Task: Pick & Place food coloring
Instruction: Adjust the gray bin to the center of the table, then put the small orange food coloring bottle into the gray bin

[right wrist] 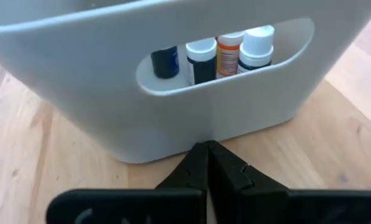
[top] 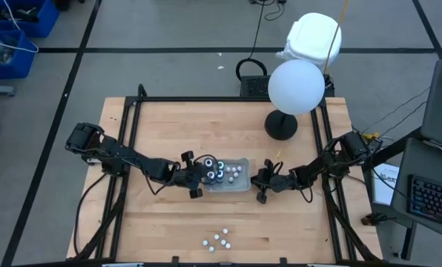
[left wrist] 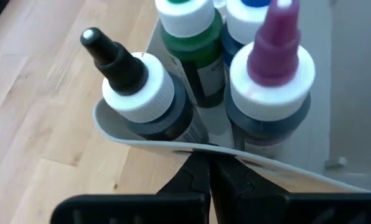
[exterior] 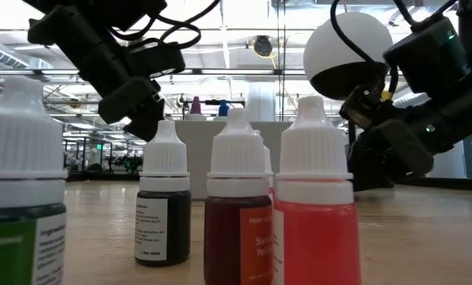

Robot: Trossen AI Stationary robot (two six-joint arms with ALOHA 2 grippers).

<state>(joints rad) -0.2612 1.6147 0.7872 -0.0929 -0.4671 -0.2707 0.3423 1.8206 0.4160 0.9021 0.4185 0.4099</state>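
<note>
A: Starting on our left: the left gripper point(top: 196, 191) sits at the tray's point(top: 239, 187) left end, fingers pressed together with nothing between them. Its wrist view looks down at a slant on the bottles inside that end: one with a black tip point(left wrist: 139, 87), a green one point(left wrist: 192, 43), one with a purple tip point(left wrist: 271, 74).

B: So we're not holding anything. And the right gripper point(top: 261, 194)?

A: It's at the tray's right end, also pressed shut and empty. Through the tray's handle slot its wrist view shows a few more bottles standing inside.

B: Then where are the bottles we still have to move?

A: In the high view a little cluster of loose bottles point(top: 218, 239) stands near the front edge of the table point(top: 154, 133), well apart from the tray and from both grippers. The low view has them right up close: a dark one point(exterior: 163, 202), a dark red one point(exterior: 237, 206), a pale red one point(exterior: 315, 210).

B: So which step do we reckon we're in?

A: Between picks, we'd say. Part of the set is in the tray, part is not, and both arms rest by the tray.

B: What does the next move call for?

A: One gripper has to spread its fingers, travel to the front cluster and come down on a single cap. The bottles stand close together, so we'd take an outer one first to avoid tipping its neighbours.
</note>
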